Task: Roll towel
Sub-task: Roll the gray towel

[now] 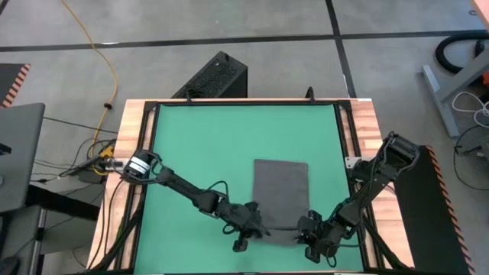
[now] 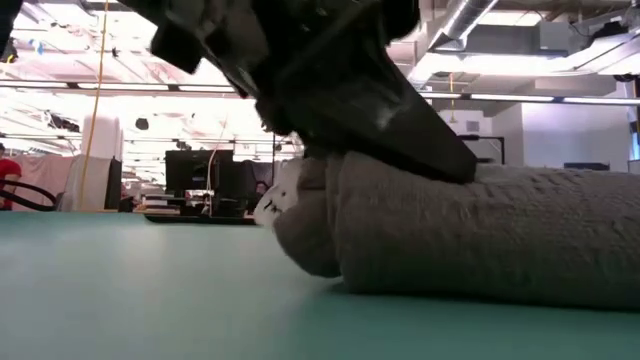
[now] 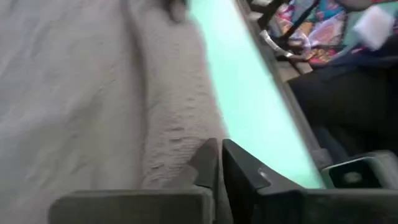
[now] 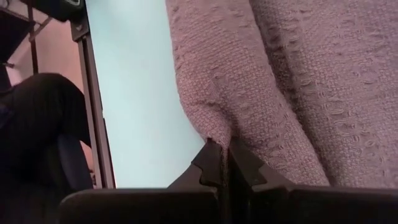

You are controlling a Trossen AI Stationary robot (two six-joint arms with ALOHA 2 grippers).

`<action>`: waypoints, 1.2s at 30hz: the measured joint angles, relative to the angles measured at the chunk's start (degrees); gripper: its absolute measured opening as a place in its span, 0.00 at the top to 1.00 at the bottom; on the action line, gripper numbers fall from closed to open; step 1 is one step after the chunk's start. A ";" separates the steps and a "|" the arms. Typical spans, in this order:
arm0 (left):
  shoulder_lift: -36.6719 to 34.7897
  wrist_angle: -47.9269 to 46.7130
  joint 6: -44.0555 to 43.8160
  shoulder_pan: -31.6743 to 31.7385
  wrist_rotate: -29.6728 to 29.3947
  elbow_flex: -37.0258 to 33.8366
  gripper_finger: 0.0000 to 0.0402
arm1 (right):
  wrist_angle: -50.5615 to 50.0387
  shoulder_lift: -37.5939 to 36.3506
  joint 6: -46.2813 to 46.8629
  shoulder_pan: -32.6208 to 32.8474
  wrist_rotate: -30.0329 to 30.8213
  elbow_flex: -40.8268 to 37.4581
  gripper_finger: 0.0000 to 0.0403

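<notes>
The left claw (image 1: 256, 226) was shut with nothing in it, moving over the near edge of the dark grey rectangular cloth towel (image 1: 281, 191), partly rolled on the green mat (image 1: 199, 145). The right claw (image 1: 309, 229) gripped its near right corner.

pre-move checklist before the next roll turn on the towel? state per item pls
1. Left end effector shut on the towel near edge: no, fingers closed empty over the fold in its wrist view.
2. Right end effector shut on the same edge: ok, cloth caught between its tips.
3. Roll started: ok, low view shows a rolled lip at the near edge.
4. Towel lying fully on the green mat: ok.
5. Unrolled part flat: ok in the high view.
6. Both grippers level with each other: cannot tell.
</notes>
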 joint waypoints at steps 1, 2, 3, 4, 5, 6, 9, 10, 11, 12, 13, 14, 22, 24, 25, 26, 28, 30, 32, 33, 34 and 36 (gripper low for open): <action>0.09 -0.16 -0.04 0.30 -0.07 -0.05 0.99 | -0.01 -0.02 0.39 0.00 0.00 0.01 0.94; 0.10 -0.27 0.08 0.62 -0.46 -0.04 0.99 | 0.01 -0.01 0.54 0.02 -0.15 0.02 0.94; -0.01 -0.79 0.52 0.88 -1.21 0.09 0.99 | 0.09 0.00 0.59 0.02 -0.52 0.02 0.94; -0.09 -0.97 0.74 1.02 -1.81 0.12 0.99 | 0.13 -0.02 0.78 0.02 -0.78 0.02 0.94; -0.09 -1.17 1.09 1.30 -2.08 0.12 0.99 | 0.19 -0.02 1.19 0.02 -1.05 0.02 0.94; -0.07 -1.32 1.30 1.45 -2.04 0.10 0.99 | 0.17 -0.02 1.45 0.02 -1.19 0.02 0.93; -0.09 -3.47 1.35 1.98 -2.19 0.15 0.99 | 0.15 -0.02 1.54 -0.01 -1.33 0.02 0.92; -0.09 -4.81 1.35 2.06 -2.56 0.17 0.99 | 0.18 -0.02 1.54 -0.07 -1.38 0.02 0.92; -0.09 -5.98 1.35 2.10 -3.11 0.16 0.99 | 0.23 -0.02 1.57 -0.11 -1.41 0.02 0.91; -0.09 -6.59 1.35 2.12 -3.44 0.15 0.99 | 0.30 -0.02 1.89 -0.13 -1.44 0.07 0.90; -0.09 -6.66 1.36 2.15 -3.64 0.15 0.99 | 0.31 -0.02 2.19 -0.13 -1.61 0.07 0.88; -0.09 -6.65 1.40 2.15 -3.69 0.15 1.00 | 0.37 -0.02 2.24 -0.13 -1.75 0.07 0.87; -0.09 -9.17 2.22 3.01 -5.61 0.15 1.00 | -0.13 -5.91 -0.72 -0.81 -6.08 0.07 0.69; 0.71 -8.58 1.97 3.41 -5.80 0.15 1.00 | -0.02 -8.35 -3.25 -0.81 -6.11 0.07 0.64; 0.99 -8.60 1.68 3.57 -5.38 0.13 1.00 | 0.05 -9.50 -4.85 -0.63 -6.11 0.07 0.61; 1.37 -8.65 1.53 3.72 -4.94 0.08 1.00 | 0.13 -10.35 -6.74 -0.47 -6.09 0.07 0.58; 2.46 -7.95 0.98 3.94 -3.94 0.18 1.00 | 0.75 -11.42 -10.59 0.45 -4.98 0.11 0.53; 3.40 -8.34 0.34 4.07 -3.64 0.17 1.00 | 1.63 -11.28 -15.44 1.94 -1.84 0.10 0.48; 4.21 -7.26 -0.52 4.13 -3.16 0.23 1.00 | 2.76 -10.31 -21.33 3.56 1.69 0.15 0.44; 4.26 -7.35 -0.59 4.16 -2.99 0.28 1.00 | 2.79 -9.52 -24.02 4.29 3.61 0.13 0.43; 4.35 -7.45 -0.61 4.20 -2.52 0.27 1.00 | 2.97 -8.57 -26.49 4.86 5.06 0.14 0.42; 4.57 -7.40 -0.79 4.20 -2.24 0.28 1.00 | 2.88 -6.41 -30.69 5.87 7.39 0.84 0.41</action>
